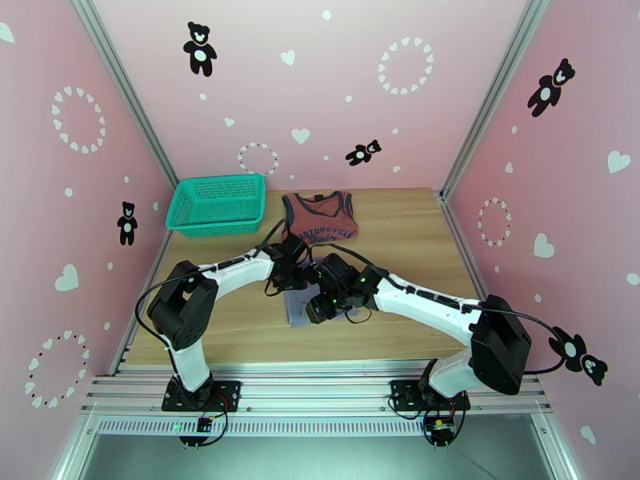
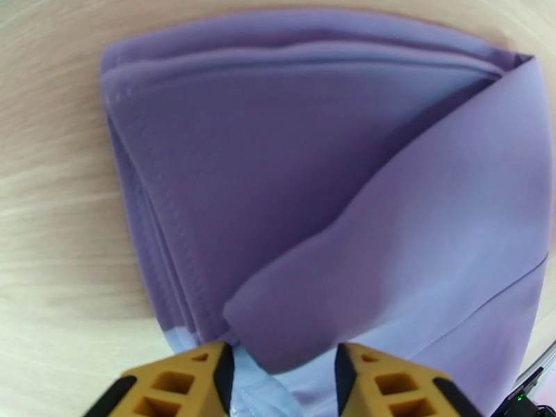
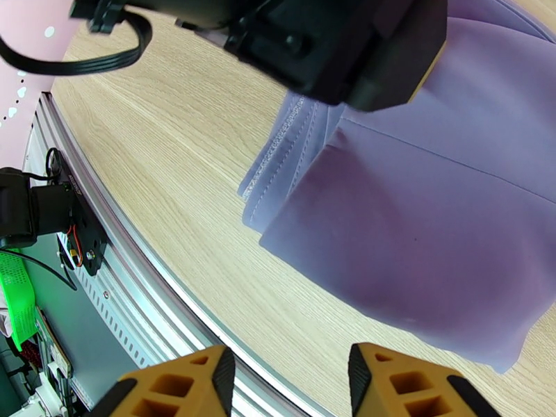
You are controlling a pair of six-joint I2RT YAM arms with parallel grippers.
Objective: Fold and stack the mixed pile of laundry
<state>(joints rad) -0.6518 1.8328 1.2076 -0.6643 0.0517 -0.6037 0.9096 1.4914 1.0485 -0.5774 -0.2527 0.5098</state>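
- Your left gripper hangs low over the far-left part of the purple-grey shirt, with its two yellow fingers standing apart
- In the left wrist view, a pale part of the shirt lies in the gap between these fingers, and the tip of a loose flap reaches just up to it; the fingers do not press on the cloth, so this gripper is open and holds nothing
- Your right gripper is also parted about the same, with nothing between its fingers; in its wrist view it hangs over the bare wood near the front rail, near the closest corner of the shirt but apart from it
- The shirt lies on the table, in the middle and toward the near side, under both wrists, which meet over it in the top view
- It is folded into several layers: you see stitched hems stacked at one edge, and one smooth flap laid slanting across the top
- The red tank top lies flat and spread at the far edge of the table, with its lettering facing up, apart from the shirt and from both grippers
- The teal basket stands in the far left corner, just beside the tank top and not touching it
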